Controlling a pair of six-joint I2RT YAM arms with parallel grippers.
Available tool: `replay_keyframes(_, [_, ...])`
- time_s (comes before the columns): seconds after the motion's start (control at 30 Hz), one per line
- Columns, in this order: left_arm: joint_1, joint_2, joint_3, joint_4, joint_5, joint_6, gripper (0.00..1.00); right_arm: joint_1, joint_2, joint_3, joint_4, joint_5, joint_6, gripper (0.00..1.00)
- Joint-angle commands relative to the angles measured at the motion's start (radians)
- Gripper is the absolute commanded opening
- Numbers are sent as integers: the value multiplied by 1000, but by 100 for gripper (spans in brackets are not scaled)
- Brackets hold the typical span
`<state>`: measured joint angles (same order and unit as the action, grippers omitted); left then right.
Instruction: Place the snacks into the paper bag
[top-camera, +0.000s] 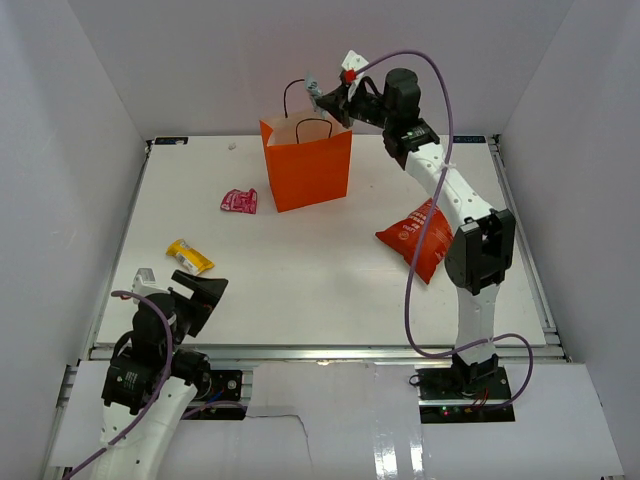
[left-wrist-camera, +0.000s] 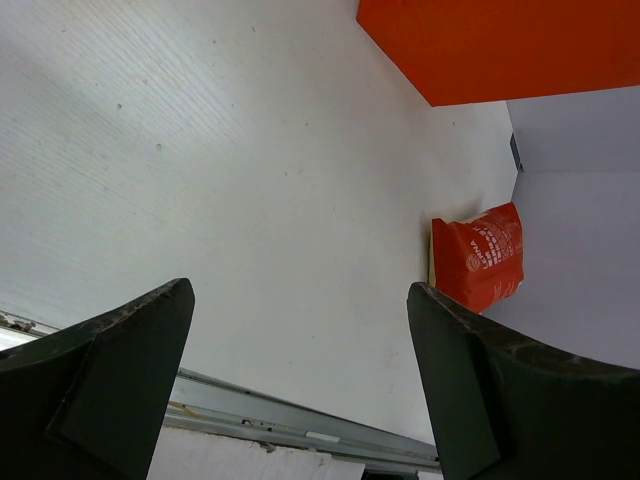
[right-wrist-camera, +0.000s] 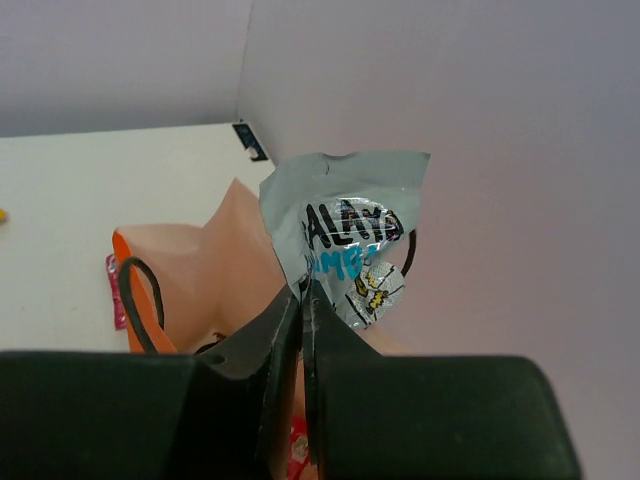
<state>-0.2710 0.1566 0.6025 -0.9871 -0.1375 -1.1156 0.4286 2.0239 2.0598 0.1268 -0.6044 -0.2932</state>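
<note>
The right gripper (top-camera: 322, 97) is high in the upper middle of the overhead view, just above the open mouth of the orange paper bag (top-camera: 308, 165). Its jaws are pressed together on the lower edge of a silver-blue packet (top-camera: 313, 84). In the right wrist view the crinkled packet (right-wrist-camera: 345, 235) stands up from the pinched fingertips in the centre of the frame, with the bag's pale inside (right-wrist-camera: 215, 270) spread open below and to the left. The bag stands upright on the white table (top-camera: 330, 300) in the upper middle of the overhead view, and its black loop handles (top-camera: 313, 125) rise from the rim. A pink packet (top-camera: 239, 201) lies flat on the table just left of the bag's base. A yellow packet (top-camera: 189, 257) lies further down and left, well apart from the bag. The red chip bag (top-camera: 420, 238) lies at the right of the table, partly behind the right arm; the left wrist view shows it at the right of the frame (left-wrist-camera: 480, 255), below the bag's orange corner (left-wrist-camera: 500, 45). The left gripper (top-camera: 180, 293) sits low in the lower left of the overhead view, near the table's front edge. Its jaws are spread wide with only bare table between them.
</note>
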Motion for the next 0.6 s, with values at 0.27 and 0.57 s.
replay_keyframes(0.27, [3, 50, -10, 25, 4, -10, 98, -24, -5, -87, 82, 23, 43, 24])
replay_keyframes(0.57, [3, 188, -4, 62, -71, -131, 98, -74, -40, -84, 30, 41, 83, 53])
